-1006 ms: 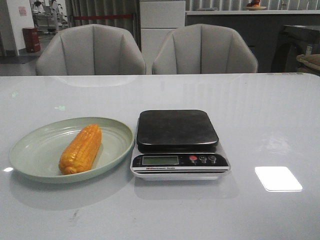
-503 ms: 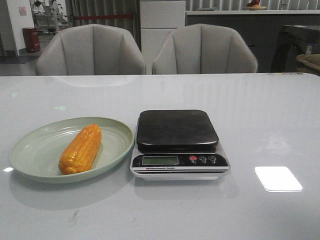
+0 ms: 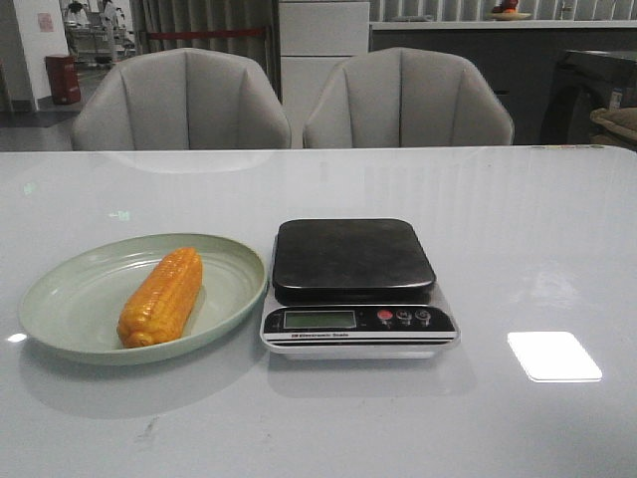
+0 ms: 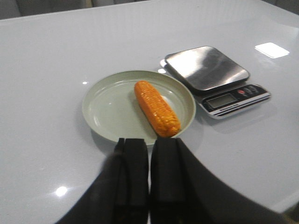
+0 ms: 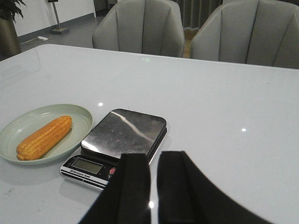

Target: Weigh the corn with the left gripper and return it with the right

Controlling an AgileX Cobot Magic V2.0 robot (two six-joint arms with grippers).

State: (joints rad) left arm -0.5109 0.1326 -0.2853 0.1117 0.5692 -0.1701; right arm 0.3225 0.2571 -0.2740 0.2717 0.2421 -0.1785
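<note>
- The corn is lying in the pale green plate, just beside the scale on the desk.
- The left hand and right hand are hanging clear, fingers nearly pressed together, gripping nothing.
- The cob is looking stiff, light and prone to rolling; gripping across its middle seems best.

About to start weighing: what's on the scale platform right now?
Nothing: the scale platform is bare in every view. The corn lies on the plate beside it. The display is too small to read.
</note>
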